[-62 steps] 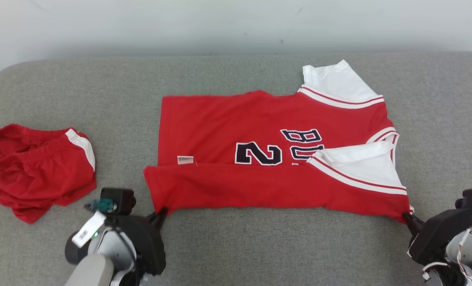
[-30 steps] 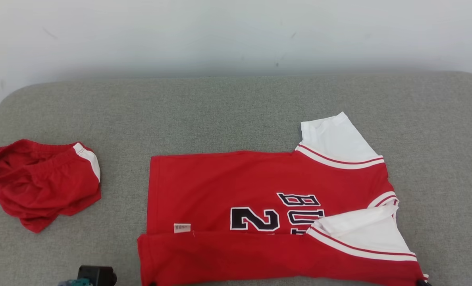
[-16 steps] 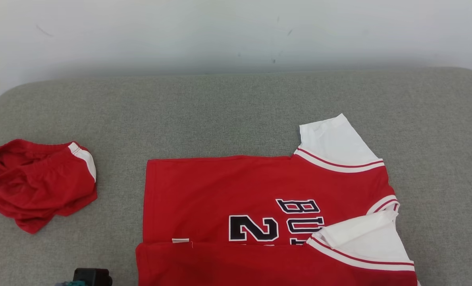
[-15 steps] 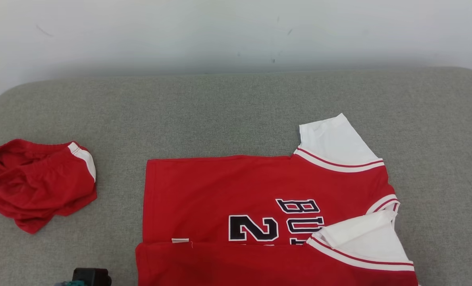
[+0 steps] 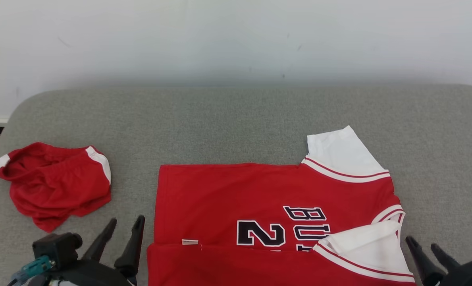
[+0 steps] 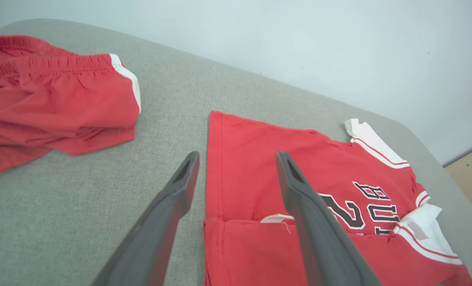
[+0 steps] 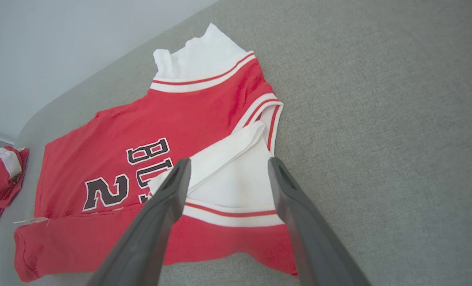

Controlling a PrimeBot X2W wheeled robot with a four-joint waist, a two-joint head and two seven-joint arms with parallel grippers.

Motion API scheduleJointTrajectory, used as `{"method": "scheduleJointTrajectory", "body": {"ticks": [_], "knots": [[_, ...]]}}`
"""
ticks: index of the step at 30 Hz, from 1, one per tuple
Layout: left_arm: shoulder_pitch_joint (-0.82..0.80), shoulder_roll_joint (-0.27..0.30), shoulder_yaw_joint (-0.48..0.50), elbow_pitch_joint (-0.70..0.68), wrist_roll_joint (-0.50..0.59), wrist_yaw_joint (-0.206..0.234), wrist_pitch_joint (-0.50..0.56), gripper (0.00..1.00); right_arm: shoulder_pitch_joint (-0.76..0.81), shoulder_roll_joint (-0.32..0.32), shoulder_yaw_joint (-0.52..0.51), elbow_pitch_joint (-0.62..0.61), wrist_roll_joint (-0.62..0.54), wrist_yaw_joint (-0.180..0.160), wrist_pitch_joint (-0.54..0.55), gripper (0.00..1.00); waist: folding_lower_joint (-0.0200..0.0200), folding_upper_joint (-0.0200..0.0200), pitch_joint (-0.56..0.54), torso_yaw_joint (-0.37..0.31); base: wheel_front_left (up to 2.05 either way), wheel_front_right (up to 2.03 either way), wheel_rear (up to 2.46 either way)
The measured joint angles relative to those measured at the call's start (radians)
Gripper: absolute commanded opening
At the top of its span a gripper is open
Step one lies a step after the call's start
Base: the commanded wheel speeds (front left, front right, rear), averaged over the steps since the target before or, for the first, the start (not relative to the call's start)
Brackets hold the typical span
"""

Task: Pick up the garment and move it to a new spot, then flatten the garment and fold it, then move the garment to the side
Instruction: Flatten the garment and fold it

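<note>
The garment [image 5: 236, 198], a red jersey with white sleeves and dark "2" and "BU" lettering, lies flat on the grey couch, its near edge folded over the body. From the left wrist it appears as the garment [image 6: 259, 174], and from the right wrist as the garment [image 7: 172, 131]. My left gripper [image 5: 126, 224] stands open just left of the jersey's near left corner, holding nothing; seen along its own fingers, the left gripper [image 6: 237, 159] hovers above the hem. Off the near right corner, my right gripper [image 5: 422, 243] is open and empty. The right gripper [image 7: 226, 163] hangs just right of the folded white sleeve.
A crumpled pair of red shorts [image 5: 53, 182] with white trim lies at the left of the grey cushion [image 5: 236, 119]. A pale wall [image 5: 236, 35] rises behind it. The cushion's rounded left edge drops off beside the shorts.
Both grippers have opened and let go of the jersey's near corners, and now rise into the head view. The head camera has shifted slightly.
</note>
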Motion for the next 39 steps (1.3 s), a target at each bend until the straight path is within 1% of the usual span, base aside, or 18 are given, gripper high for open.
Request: {"method": "scheduleJointTrajectory", "body": {"ticks": [2, 3, 5, 6, 8, 12, 13, 14, 17, 22, 25, 29, 33, 39], "knots": [[-0.021, -0.008, 0.002, -0.004, 0.014, -0.001, -0.053, 1.00, -0.030, 0.002, 0.008, 0.015, -0.014, 0.001, -0.045, 1.00, 0.0000, 0.0000, -0.016, 0.006, 0.00, 0.00, 0.00], [-0.028, -0.013, 0.003, -0.008, 0.026, -0.001, -0.081, 1.00, -0.042, 0.003, 0.015, 0.022, -0.017, 0.011, -0.069, 1.00, 0.0000, 0.0000, -0.024, 0.009, 0.00, 0.00, 0.00], [-0.041, -0.019, 0.002, -0.008, 0.046, -0.002, -0.123, 1.00, -0.060, 0.011, 0.023, 0.032, -0.021, 0.013, -0.117, 1.00, -0.0001, 0.0000, -0.039, 0.015, 0.00, 0.00, 0.00], [-0.041, -0.020, -0.001, -0.006, 0.052, -0.009, -0.141, 1.00, -0.065, 0.010, 0.030, 0.033, -0.029, 0.022, -0.138, 1.00, 0.0000, 0.0000, -0.047, 0.018, 0.00, 0.00, 0.00], [-0.042, -0.021, -0.003, 0.015, 0.061, -0.009, -0.166, 1.00, -0.081, 0.011, 0.048, 0.051, -0.052, 0.033, -0.178, 1.00, -0.0001, 0.0000, -0.061, 0.022, 0.00, 0.00, 0.00], [-0.041, -0.013, -0.012, 0.052, 0.085, -0.010, -0.194, 1.00, -0.137, 0.010, 0.071, 0.091, -0.095, 0.056, -0.249, 1.00, -0.0001, -0.0001, -0.084, 0.022, 0.00, 0.00, 0.00], [-0.041, -0.013, -0.012, 0.052, 0.085, -0.010, -0.194, 1.00, -0.137, 0.010, 0.071, 0.091, -0.095, 0.056, -0.249, 1.00, -0.0001, -0.0001, -0.084, 0.022, 0.00, 0.00, 0.00], [-0.042, -0.009, -0.017, 0.059, 0.102, -0.010, -0.196, 1.00, -0.149, 0.007, 0.074, 0.104, -0.106, 0.064, -0.264, 1.00, -0.0001, -0.0001, -0.087, 0.020, 0.00, 0.00, 0.00], [-0.045, 0.003, -0.022, 0.085, 0.120, -0.018, -0.206, 1.00, -0.173, -0.021, 0.108, 0.138, -0.148, 0.097, -0.302, 1.00, -0.0001, 0.0000, -0.093, 0.010, 0.00, 0.00, 0.00], [-0.062, 0.008, -0.020, 0.114, 0.122, -0.016, -0.217, 1.00, -0.218, -0.051, 0.149, 0.189, -0.193, 0.123, -0.368, 1.00, 0.0000, 0.0000, -0.099, -0.007, 0.00, 0.00, 0.00], [-0.062, 0.006, -0.016, 0.149, 0.122, -0.005, -0.217, 1.00, -0.221, -0.057, 0.155, 0.222, -0.211, 0.123, -0.401, 1.00, -0.0001, -0.0001, -0.101, -0.010, 0.00, 0.00, 0.00], [-0.062, -0.002, -0.001, 0.180, 0.121, 0.013, -0.217, 1.00, -0.220, -0.045, 0.145, 0.255, -0.230, 0.121, -0.452, 1.00, -0.0001, -0.0001, -0.105, -0.010, 0.00, 0.00, 0.00], [-0.062, -0.002, 0.005, 0.195, 0.121, 0.018, -0.217, 1.00, -0.205, -0.038, 0.125, 0.277, -0.231, 0.105, -0.495, 1.00, 0.0000, 0.0000, -0.110, -0.010, 0.00, 0.00, 0.00], [-0.061, 0.000, 0.014, 0.211, 0.119, 0.018, -0.217, 1.00, -0.202, -0.032, 0.130, 0.298, -0.237, 0.105, -0.538, 1.00, -0.0001, 0.0000, -0.118, -0.018, 0.00, 0.00, 0.00]]}}
